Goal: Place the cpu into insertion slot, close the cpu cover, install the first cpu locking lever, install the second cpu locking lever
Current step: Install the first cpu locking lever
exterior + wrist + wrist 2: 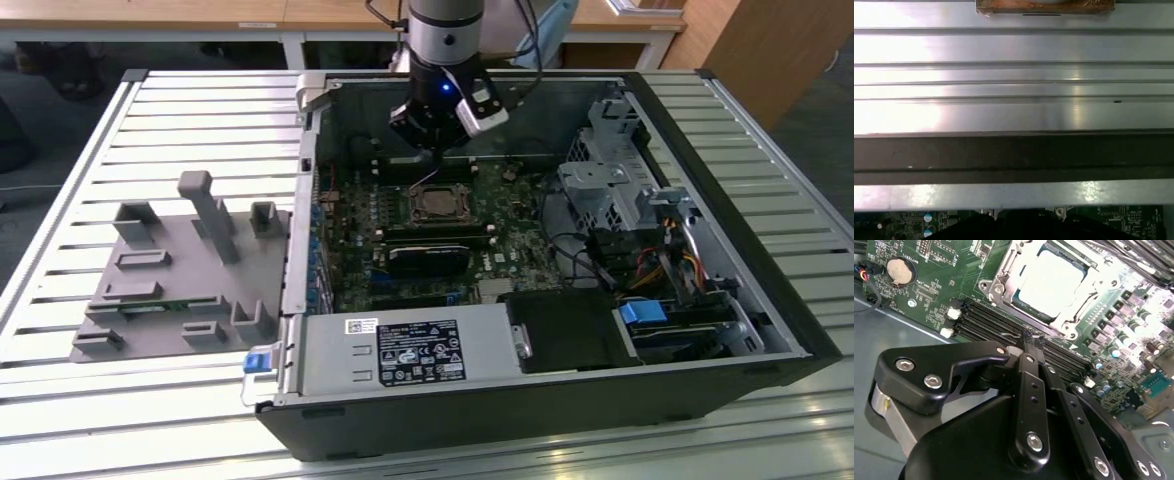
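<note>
The cpu point(1053, 282) is lying flat in the insertion slot point(437, 207) near the middle of the green motherboard point(929, 270), its smooth silvery square face glaring bright. The cpu cover point(1004, 269), a stamped metal frame, is sitting around it. The black gripper point(1027, 343) is hovering over the ribbed black memory slots point(981, 320) beside the socket, jaws together at a thin wire lever point(1013, 335).

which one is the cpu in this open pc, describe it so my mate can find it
Inside the open black computer case, find the green motherboard. Near its middle, beside the long black memory slots, sits the cpu: the one flat, bright, square plate, ringed by the silvery cpu cover.
</note>
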`<state>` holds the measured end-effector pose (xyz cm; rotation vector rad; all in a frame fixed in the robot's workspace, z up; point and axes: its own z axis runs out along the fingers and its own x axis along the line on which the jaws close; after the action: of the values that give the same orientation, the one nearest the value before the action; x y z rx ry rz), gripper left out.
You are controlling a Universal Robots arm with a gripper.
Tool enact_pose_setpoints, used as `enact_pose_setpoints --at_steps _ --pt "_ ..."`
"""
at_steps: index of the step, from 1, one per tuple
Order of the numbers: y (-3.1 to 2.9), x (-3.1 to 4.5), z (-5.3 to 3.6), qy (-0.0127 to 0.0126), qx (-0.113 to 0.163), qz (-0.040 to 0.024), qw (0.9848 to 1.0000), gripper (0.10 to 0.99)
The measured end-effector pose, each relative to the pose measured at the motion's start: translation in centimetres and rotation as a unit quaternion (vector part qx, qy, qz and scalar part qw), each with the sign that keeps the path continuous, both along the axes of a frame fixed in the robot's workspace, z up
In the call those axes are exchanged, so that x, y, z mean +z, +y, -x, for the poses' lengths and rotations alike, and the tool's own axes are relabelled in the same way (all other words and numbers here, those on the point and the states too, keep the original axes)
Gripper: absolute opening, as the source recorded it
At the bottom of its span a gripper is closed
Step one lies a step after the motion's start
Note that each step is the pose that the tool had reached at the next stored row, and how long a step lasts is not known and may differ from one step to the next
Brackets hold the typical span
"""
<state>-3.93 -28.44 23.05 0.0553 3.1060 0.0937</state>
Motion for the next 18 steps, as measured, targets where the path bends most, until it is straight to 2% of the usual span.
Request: enact_pose_setpoints --at_steps 10,18 --pt "0.03 -0.86 -0.97 0.0 0.0 0.0 1.0 0.106" --pt "0.04 -1.92 -1.52 0.0 0.0 0.0 1.0 0.106"
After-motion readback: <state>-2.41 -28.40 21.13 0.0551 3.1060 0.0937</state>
